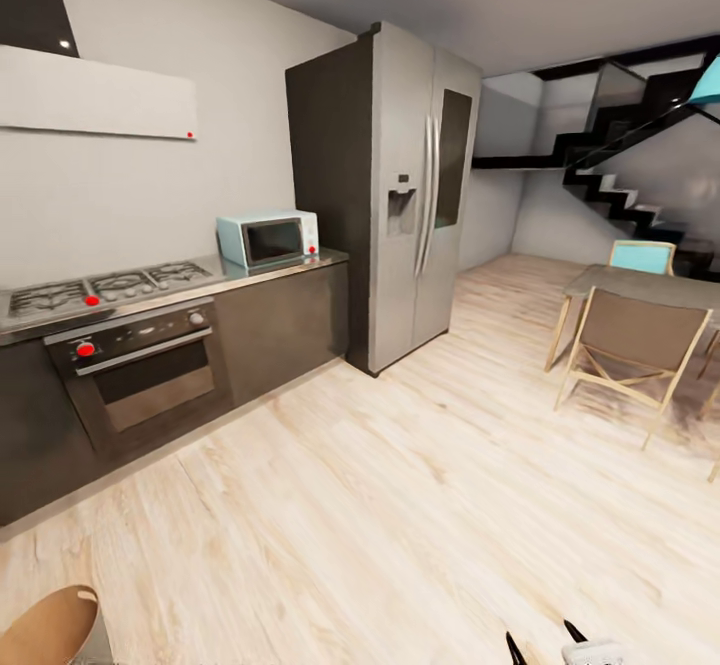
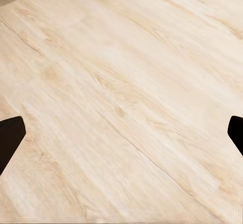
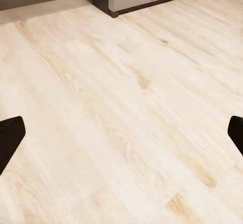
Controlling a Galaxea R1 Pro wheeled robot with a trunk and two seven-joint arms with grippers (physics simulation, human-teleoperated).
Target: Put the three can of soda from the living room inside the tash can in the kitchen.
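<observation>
Both the left end effector (image 2: 121, 133) and the right end effector (image 3: 121, 133) hang released, grasping nothing, above pale wood-plank floor (image 1: 420, 485). The tan round tapered trash bin (image 1: 50, 630) sits near-left; drive on for the cans, steering between dark desk (image 1: 270, 275) and brown folding chair (image 1: 630, 345).

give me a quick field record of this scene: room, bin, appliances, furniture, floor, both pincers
room: kitchen, open to a dining area and stairs
trash can: on the floor at the lower left of the head view, cut by the frame edge; inside partly visible
soda cans: none visible
fridge: steel, doors shut
microwave: on the counter beside the fridge
oven: under the gas hob
table and chairs: at right
left pincer: open, empty, over bare wood floor
right pincer: open, empty, over floor
</observation>
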